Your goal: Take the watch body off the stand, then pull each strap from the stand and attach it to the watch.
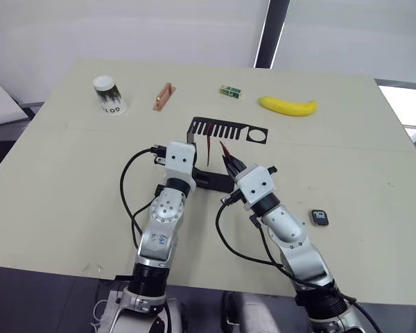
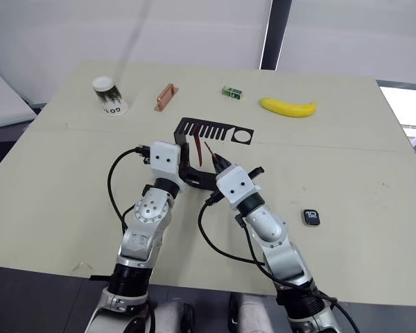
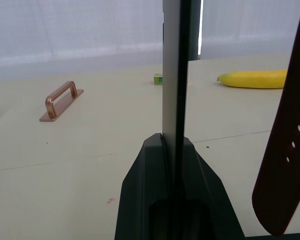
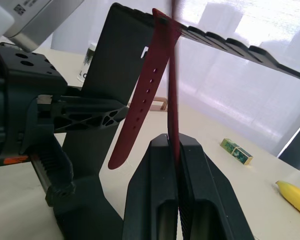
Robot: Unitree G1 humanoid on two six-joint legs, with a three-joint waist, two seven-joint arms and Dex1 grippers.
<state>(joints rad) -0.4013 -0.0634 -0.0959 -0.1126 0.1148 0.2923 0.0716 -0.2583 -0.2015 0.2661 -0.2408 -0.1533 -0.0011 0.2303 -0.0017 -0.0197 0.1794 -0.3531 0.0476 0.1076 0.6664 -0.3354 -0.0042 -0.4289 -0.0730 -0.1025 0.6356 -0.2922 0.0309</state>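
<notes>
— So where does the watch body (image 1: 320,217) sit?
— Off the stand (image 1: 225,130), flat on the table (image 1: 69,180) to the right of the right arm, well apart from both grippers. That step looks done.
— And the straps?
— Only the one with holes still hangs from the comb slots of the top plate. The right gripper (image 4: 175,146) has its fingers pinched shut on the plain strap (image 4: 173,95), low on its length. The strap with holes (image 4: 142,102) hangs free just beside it.
— The left one?
— The left gripper (image 3: 174,145) is clamped on the stand's upright edge, bracing it.
— What could go wrong?
— I'd say the pull on the strap still in the comb. If an arm draws downward instead of along the slot, the strap's end may jam in the comb and the thin bracket could tip or slide, brace or not. The grip is on a slim, flexible band, so it may slip through the pads. The neighbouring strap is close enough to be dragged out too.
— Anything else nearby?
— The copper handle (image 1: 163,96), paper cup (image 1: 109,95), green block (image 1: 229,90) and banana (image 1: 288,105) lie at the far side, out of the way.
</notes>
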